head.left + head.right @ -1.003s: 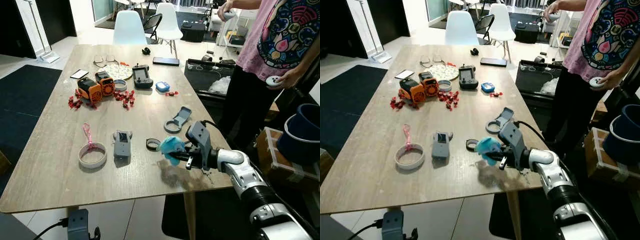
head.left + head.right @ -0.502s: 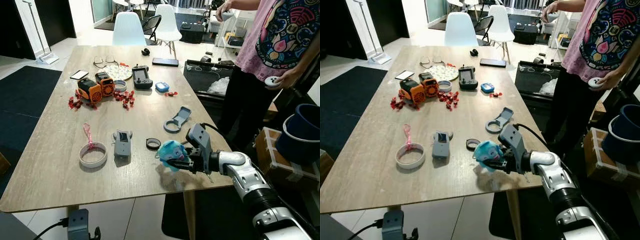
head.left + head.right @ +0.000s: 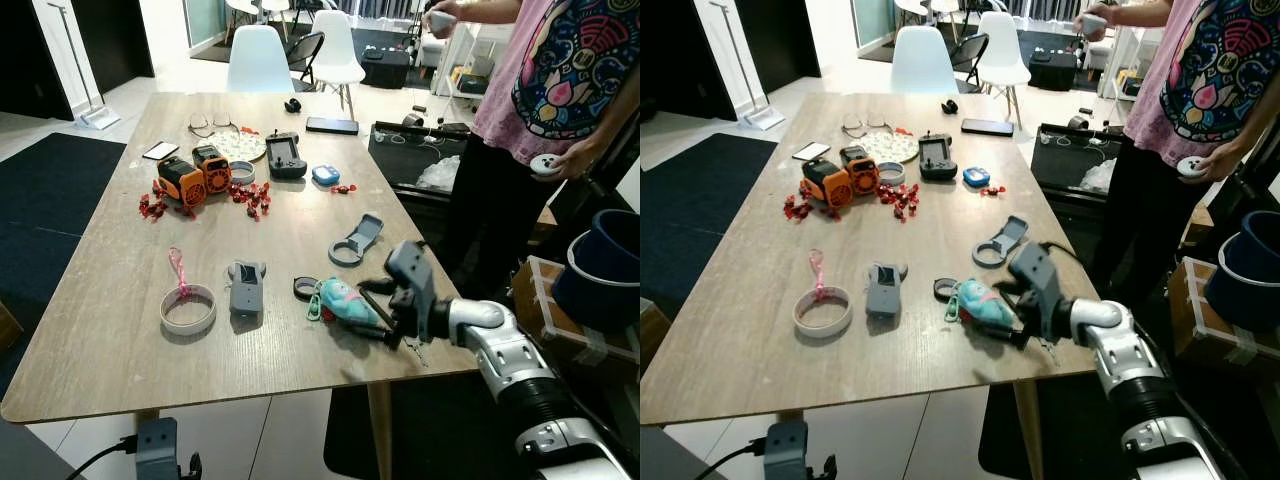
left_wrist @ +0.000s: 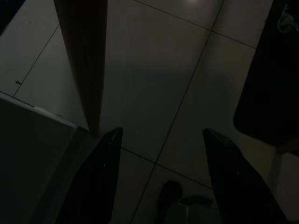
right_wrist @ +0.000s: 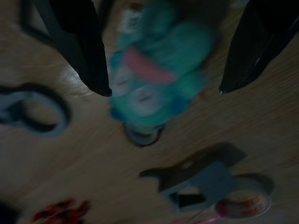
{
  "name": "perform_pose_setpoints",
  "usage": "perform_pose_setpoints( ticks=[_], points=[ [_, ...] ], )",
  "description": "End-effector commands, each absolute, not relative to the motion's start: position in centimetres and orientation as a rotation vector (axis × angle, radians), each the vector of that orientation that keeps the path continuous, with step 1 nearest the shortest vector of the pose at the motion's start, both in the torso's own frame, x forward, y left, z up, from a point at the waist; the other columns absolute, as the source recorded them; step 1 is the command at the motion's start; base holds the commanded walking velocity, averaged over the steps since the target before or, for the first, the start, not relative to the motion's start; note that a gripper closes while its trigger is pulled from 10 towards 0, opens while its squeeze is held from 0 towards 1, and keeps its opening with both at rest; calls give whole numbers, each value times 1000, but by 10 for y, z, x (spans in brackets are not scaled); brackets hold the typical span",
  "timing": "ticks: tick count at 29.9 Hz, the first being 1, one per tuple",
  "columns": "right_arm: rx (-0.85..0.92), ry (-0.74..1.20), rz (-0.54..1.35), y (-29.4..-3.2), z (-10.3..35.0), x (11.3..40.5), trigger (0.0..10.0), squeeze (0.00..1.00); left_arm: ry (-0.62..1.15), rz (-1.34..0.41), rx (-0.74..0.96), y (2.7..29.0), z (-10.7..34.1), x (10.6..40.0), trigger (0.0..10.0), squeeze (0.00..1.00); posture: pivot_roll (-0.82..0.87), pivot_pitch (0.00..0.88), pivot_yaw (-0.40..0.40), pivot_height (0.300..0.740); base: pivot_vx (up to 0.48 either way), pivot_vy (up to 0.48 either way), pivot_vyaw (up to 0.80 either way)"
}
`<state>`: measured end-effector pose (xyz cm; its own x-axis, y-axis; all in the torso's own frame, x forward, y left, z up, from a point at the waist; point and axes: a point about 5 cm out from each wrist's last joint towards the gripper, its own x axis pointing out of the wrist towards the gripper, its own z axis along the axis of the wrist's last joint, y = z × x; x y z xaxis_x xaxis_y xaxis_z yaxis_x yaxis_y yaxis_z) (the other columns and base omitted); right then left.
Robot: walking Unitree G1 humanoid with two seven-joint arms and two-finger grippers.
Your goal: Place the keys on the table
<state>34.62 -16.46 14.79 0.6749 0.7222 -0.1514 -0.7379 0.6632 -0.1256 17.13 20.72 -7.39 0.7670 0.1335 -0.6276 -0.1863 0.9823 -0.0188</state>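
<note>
The keys, a teal plush keychain [image 3: 343, 301] with a green clip, lie on the wooden table [image 3: 110, 290] near its front right edge, beside a small black ring [image 3: 306, 288]. My right gripper [image 3: 371, 311] is open just right of the plush, one finger on each side of it. In the right wrist view the blurred plush [image 5: 156, 74] rests on the wood between the two black fingers [image 5: 81, 51], free of both. My left gripper [image 4: 159, 177] hangs open over the dark floor next to a table leg [image 4: 86, 60].
On the table lie a grey hollow bracket [image 3: 244, 287], a tape roll [image 3: 187, 309] with a pink ribbon, a grey clip [image 3: 356, 240], orange toy cars [image 3: 193, 173], red candies, a controller [image 3: 286, 154] and a phone. A person [image 3: 550, 90] stands at the right side.
The plush keychain has gone from held above the table to lying on it. My right gripper has opened and let it go.
</note>
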Motion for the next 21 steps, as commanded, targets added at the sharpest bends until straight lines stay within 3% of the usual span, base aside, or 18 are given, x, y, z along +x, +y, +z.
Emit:
perform_pose_setpoints(
  ticks=[1,2,3,4,7,8,9,10,12,18,21],
  points=[
    [-17,-104,466,-203,180,365,10000,0,674,178,-67,211,-74,168,10000,0,78,12,-49,740,0,0,0],
    [-17,-104,466,-203,180,365,10000,0,674,178,-67,211,-74,168,10000,0,78,12,-49,740,0,0,0],
    [116,-183,214,-235,190,369,10000,0,674,179,-66,211,-74,168,10000,0,79,13,-49,740,0,0,0],
    [116,-183,214,-235,190,369,10000,0,674,179,-66,211,-74,168,10000,0,79,13,-49,740,0,0,0],
    [398,-219,-406,-329,173,341,10000,0,676,188,-67,212,-75,164,10000,0,81,15,-57,740,0,0,0],
    [398,-219,-406,-329,173,341,10000,0,676,188,-67,212,-75,164,10000,0,81,15,-57,740,0,0,0],
    [449,-173,-579,-357,151,320,10000,0,675,192,-68,213,-75,163,10000,0,84,17,-61,740,0,0,0],
    [449,-173,-579,-357,151,320,10000,0,675,192,-68,213,-75,163,10000,0,84,17,-61,740,0,0,0],
    [352,56,-834,-390,88,259,10000,0,662,213,-73,216,-75,160,10000,0,86,22,-64,740,0,0,0],
    [320,200,-854,-382,52,237,10000,0,666,216,-73,218,-75,158,10000,0,87,23,-64,740,0,0,0],
    [287,535,-758,-338,-15,204,10000,0,674,212,-71,218,-76,156,10000,0,86,25,-57,740,0,0,0]
  ],
)
